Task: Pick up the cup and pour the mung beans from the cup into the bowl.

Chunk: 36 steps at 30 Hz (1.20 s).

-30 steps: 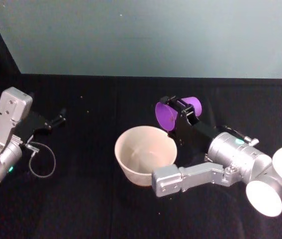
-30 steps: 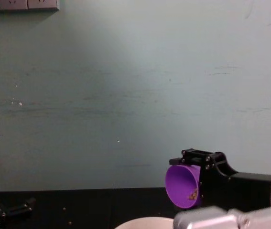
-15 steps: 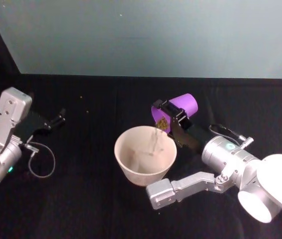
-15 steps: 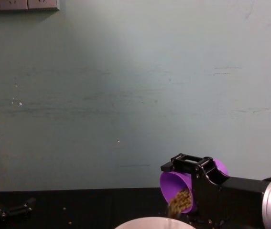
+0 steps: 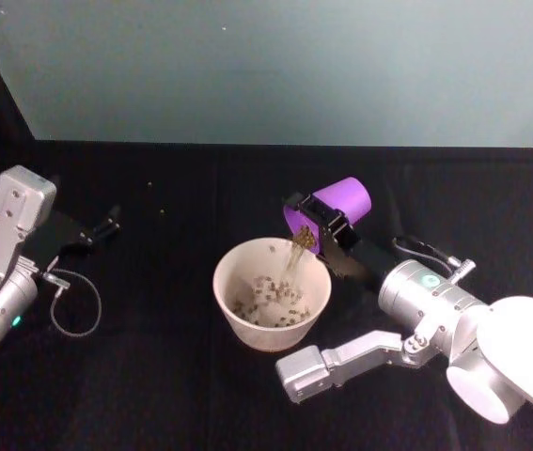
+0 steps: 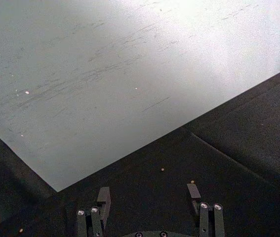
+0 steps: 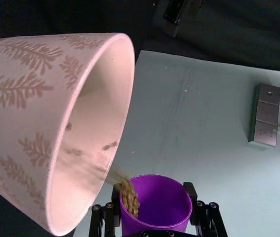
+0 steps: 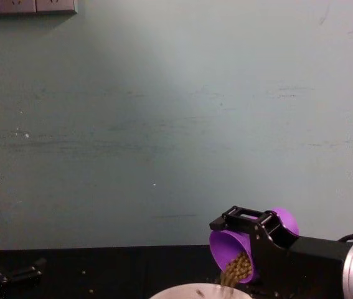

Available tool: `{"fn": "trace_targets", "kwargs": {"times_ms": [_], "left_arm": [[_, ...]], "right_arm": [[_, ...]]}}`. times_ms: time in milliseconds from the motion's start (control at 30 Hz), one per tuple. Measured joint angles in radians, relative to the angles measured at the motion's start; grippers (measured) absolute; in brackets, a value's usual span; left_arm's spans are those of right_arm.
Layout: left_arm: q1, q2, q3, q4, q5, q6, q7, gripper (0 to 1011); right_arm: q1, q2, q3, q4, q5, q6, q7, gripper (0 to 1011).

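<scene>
cup (image 5: 339,203) tipped over bowl (image 5: 231,305) rim | right gripper (image 5: 321,223) clamped | beans probably mid-stream

— Any lettering, numbers or brand marks to read anywhere?

— None. The wide pinkish-white ceramic bowl (image 7: 56,123) bears only a printed tan fern-leaf pattern, and the small grey wall plate (image 7: 264,114) carries no legible marking.

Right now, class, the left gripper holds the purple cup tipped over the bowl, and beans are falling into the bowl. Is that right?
One thing is wrong: it is the right gripper that holds the purple cup, as the head view shows. The left gripper sits open and apart at the table's left. The cup is indeed tipped over the bowl, and the beans are falling into it.
</scene>
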Motion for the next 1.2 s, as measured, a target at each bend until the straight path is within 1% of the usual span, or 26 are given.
{"fn": "trace_targets", "kwargs": {"times_ms": [400, 633, 833, 900, 933, 1067, 1100, 1167, 1200], "left_arm": [[0.0, 0.0, 0.0, 0.0, 0.0, 0.0, 0.0, 1011], [0.0, 0.0, 0.0, 0.0, 0.0, 0.0, 0.0, 1011], [0.0, 0.0, 0.0, 0.0, 0.0, 0.0, 0.0, 1011], [0.0, 0.0, 0.0, 0.0, 0.0, 0.0, 0.0, 1011], [0.0, 0.0, 0.0, 0.0, 0.0, 0.0, 0.0, 1011], [0.0, 0.0, 0.0, 0.0, 0.0, 0.0, 0.0, 1011], [0.0, 0.0, 0.0, 0.0, 0.0, 0.0, 0.0, 1011], [0.0, 0.0, 0.0, 0.0, 0.0, 0.0, 0.0, 1011], [0.0, 0.0, 0.0, 0.0, 0.0, 0.0, 0.0, 1011]], "right_arm": [[0.009, 0.01, -0.021, -0.007, -0.035, 0.005, -0.003, 756], [0.017, 0.019, -0.037, -0.012, -0.072, 0.017, -0.006, 756], [0.02, 0.025, -0.046, -0.017, -0.095, 0.026, -0.006, 756], [0.023, 0.028, -0.054, -0.018, -0.115, 0.034, -0.01, 756], [0.025, 0.03, -0.064, -0.02, -0.138, 0.042, -0.015, 756], [0.03, 0.037, -0.083, -0.023, -0.188, 0.06, -0.023, 756], [0.033, 0.041, -0.094, -0.026, -0.213, 0.069, -0.025, 756], [0.036, 0.043, -0.103, -0.027, -0.235, 0.077, -0.028, 756], [0.04, 0.045, -0.112, -0.028, -0.257, 0.086, -0.029, 756]]}}
